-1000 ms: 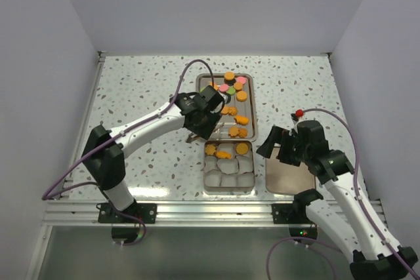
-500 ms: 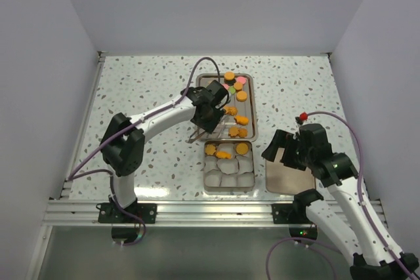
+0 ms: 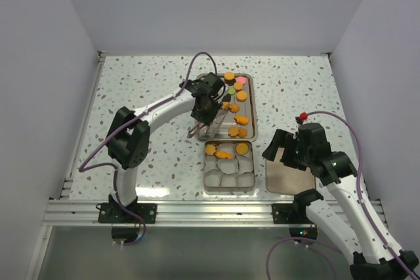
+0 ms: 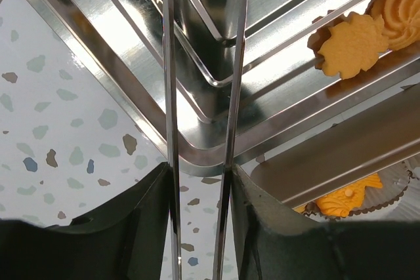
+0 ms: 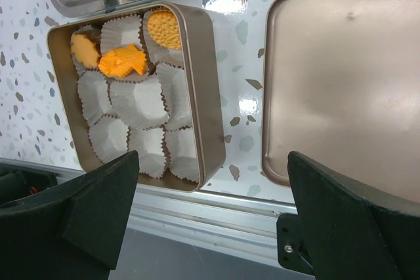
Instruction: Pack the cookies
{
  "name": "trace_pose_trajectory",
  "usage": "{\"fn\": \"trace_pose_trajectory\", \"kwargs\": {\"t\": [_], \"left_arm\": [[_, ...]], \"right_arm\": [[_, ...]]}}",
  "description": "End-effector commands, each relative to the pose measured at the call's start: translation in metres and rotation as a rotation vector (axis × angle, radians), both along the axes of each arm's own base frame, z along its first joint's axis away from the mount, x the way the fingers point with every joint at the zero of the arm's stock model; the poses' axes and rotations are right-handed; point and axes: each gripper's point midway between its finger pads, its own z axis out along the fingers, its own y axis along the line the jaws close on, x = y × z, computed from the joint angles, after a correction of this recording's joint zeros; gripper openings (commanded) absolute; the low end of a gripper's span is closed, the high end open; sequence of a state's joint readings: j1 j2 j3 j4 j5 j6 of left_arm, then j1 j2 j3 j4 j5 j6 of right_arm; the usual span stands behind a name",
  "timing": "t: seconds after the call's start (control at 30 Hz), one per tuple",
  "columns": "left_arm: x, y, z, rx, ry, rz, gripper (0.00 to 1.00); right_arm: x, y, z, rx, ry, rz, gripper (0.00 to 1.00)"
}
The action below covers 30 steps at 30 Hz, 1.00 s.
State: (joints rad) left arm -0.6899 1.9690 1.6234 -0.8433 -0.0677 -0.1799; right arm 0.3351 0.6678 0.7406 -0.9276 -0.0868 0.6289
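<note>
My left gripper point(image 4: 197, 185) reaches in at the left edge of the steel tray point(image 3: 253, 106). Its fingers pinch a pair of metal tongs point(image 4: 234, 83), whose two arms run close together out over the tray's floor (their tips are cut off at the top of the wrist view). Most of the cookies point(image 3: 241, 96) lie loose on that tray, orange ones mixed with a pink, a green and a dark one toward its far end. Three more orange ones sit in paper cups point(image 5: 134, 103) along the far row of the gold tin point(image 5: 202, 83), just nearer to me than the tray. My right gripper point(image 5: 211, 162) hangs spread wide, gripping nothing, above the tin and a flat gold lid point(image 5: 348, 83) that lies beside it on the speckled table point(image 3: 144, 83).
</note>
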Motion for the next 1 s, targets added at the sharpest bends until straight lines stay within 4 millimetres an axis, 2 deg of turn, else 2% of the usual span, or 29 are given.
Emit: {"fn": "trace_pose_trajectory", "kwargs": {"t": [0.0,0.17,0.3,0.43,0.47,0.5,0.57,0.63,0.67,0.7,0.73,0.77,0.83,0.87,0.9,0.97], "left_arm": [[0.018,-0.011,0.020,-0.069,-0.055,-0.013,0.36],[0.023,-0.015,0.042,-0.110,-0.095,-0.009,0.35],[0.023,-0.016,0.074,-0.164,-0.138,-0.014,0.35],[0.017,-0.012,0.105,-0.223,-0.194,-0.009,0.34],[0.011,-0.008,0.102,-0.223,-0.191,-0.005,0.34],[0.004,-0.009,0.115,-0.266,-0.205,-0.010,0.34],[-0.004,-0.005,0.112,-0.286,-0.207,-0.003,0.34],[-0.016,-0.005,0.124,-0.342,-0.215,-0.007,0.33],[-0.024,-0.001,0.117,-0.343,-0.194,-0.011,0.32],[-0.033,-0.001,0.128,-0.374,-0.208,-0.024,0.32],[-0.041,0.004,0.122,-0.370,-0.190,-0.028,0.32],[-0.049,0.007,0.134,-0.392,-0.208,-0.038,0.32],[-0.064,0.011,0.138,-0.406,-0.200,-0.062,0.32],[-0.073,0.015,0.134,-0.402,-0.186,-0.072,0.32],[-0.084,0.016,0.144,-0.430,-0.203,-0.102,0.32],[-0.101,0.022,0.135,-0.424,-0.179,-0.124,0.32]], "right_arm": [[0.010,0.001,0.013,0.009,-0.038,-0.027,0.99],[0.016,0.002,0.012,0.012,-0.033,-0.040,0.99],[0.028,-0.002,0.016,-0.029,-0.032,-0.066,0.99],[0.044,0.008,0.019,-0.010,-0.028,-0.048,0.99],[0.047,0.011,0.021,-0.002,-0.028,-0.041,0.99],[0.050,0.014,0.022,0.006,-0.028,-0.036,0.99],[0.062,0.019,0.026,0.015,-0.037,-0.028,0.99],[0.068,0.022,0.025,0.009,-0.032,-0.018,0.99],[0.072,0.024,0.028,0.012,-0.037,-0.015,0.99],[0.074,0.024,0.028,0.012,-0.039,-0.013,0.99],[0.078,0.027,0.030,0.020,-0.056,-0.009,0.99],[0.080,0.030,0.028,0.025,-0.046,-0.002,0.99],[0.087,0.033,0.030,0.036,-0.056,0.002,0.99],[0.091,0.035,0.029,0.033,-0.053,0.004,0.99],[0.094,0.035,0.030,0.031,-0.055,0.002,0.99],[0.102,0.038,0.039,0.041,-0.074,-0.005,0.99]]}}
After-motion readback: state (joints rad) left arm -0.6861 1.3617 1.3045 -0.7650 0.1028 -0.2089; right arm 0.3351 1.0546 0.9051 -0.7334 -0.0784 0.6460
